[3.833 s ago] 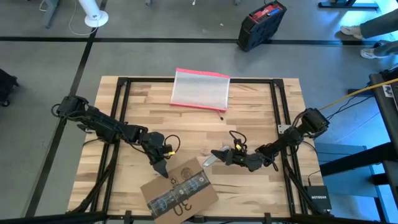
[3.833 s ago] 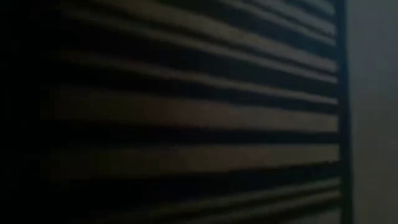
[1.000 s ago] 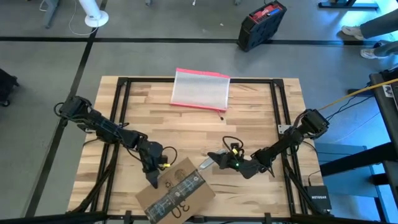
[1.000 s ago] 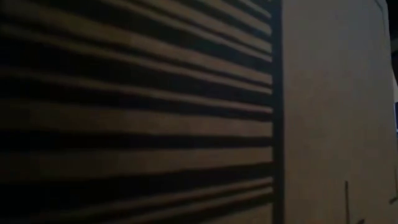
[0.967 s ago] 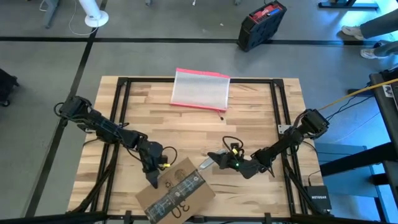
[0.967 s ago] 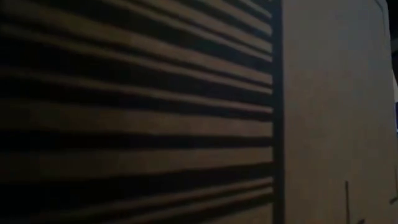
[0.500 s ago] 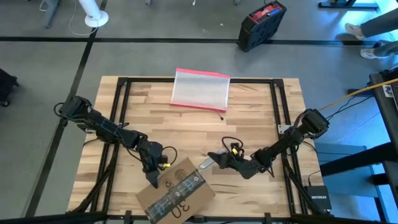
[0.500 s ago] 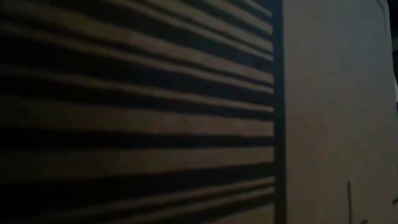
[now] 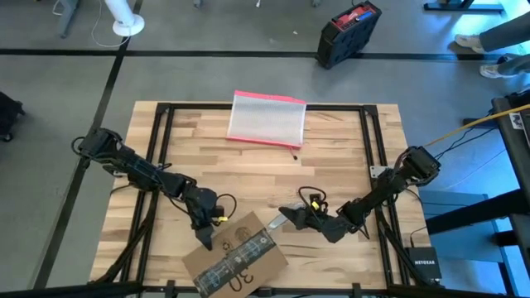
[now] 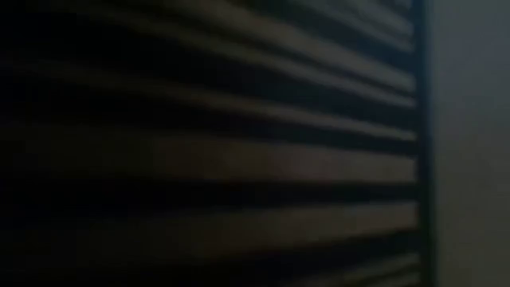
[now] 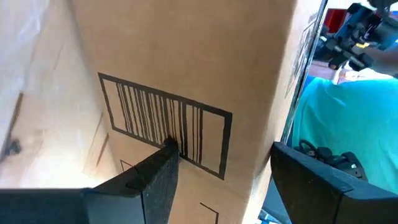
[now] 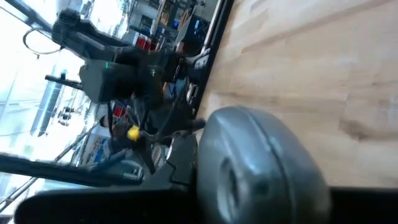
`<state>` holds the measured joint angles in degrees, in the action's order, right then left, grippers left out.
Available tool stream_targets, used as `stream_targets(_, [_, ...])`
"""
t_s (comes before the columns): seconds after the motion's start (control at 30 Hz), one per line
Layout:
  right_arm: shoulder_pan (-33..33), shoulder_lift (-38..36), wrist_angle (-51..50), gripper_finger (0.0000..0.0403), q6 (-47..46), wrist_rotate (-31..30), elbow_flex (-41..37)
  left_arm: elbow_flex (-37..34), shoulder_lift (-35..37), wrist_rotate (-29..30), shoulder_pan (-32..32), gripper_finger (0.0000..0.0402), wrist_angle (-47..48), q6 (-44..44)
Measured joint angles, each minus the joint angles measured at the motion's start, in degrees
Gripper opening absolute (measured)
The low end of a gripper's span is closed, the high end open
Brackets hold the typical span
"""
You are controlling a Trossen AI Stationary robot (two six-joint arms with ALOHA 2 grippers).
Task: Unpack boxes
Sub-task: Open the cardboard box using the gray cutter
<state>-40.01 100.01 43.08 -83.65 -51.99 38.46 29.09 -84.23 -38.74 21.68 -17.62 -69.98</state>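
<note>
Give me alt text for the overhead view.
Two dark arms meet over a brown cardboard box at a wooden table's near edge: left gripper at its corner, right gripper holding a grey tool beside it.

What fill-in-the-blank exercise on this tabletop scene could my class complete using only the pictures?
1. The brown corrugated cardboard box lies near the table's ____ edge.
2. The left claw stands at the box with its fingers ____.
3. The right claw is shut on a grey ____ tool.
4. The clear plastic pouch with a pink-red edge lies at the ____ edge of the light wooden table.

Missing words: near; open; metal; far
</note>
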Motion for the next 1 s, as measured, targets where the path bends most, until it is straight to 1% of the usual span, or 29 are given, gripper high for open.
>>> stream_targets(0.3, [-3.16,0.02,0.27,0.0065,-0.37,-3.58,-0.04,0.13,0.02,0.10,-0.09,0.0235,-0.93,-0.10])
stream_targets(0.8, [-3.22,0.02,0.61,0.0065,-0.06,-3.04,0.02,0.10,0.02,-0.60,-0.14,0.0235,-1.27,-0.61])
stream_targets(0.87, [-4.13,0.02,0.69,0.0065,0.08,-2.23,0.04,0.10,0.02,-0.68,-0.14,0.0235,-1.38,-0.74])
stream_targets(1.0, [-5.67,0.02,0.32,0.0065,-0.32,-3.78,0.07,0.10,0.11,-0.40,-0.16,0.0235,-1.98,-0.81])
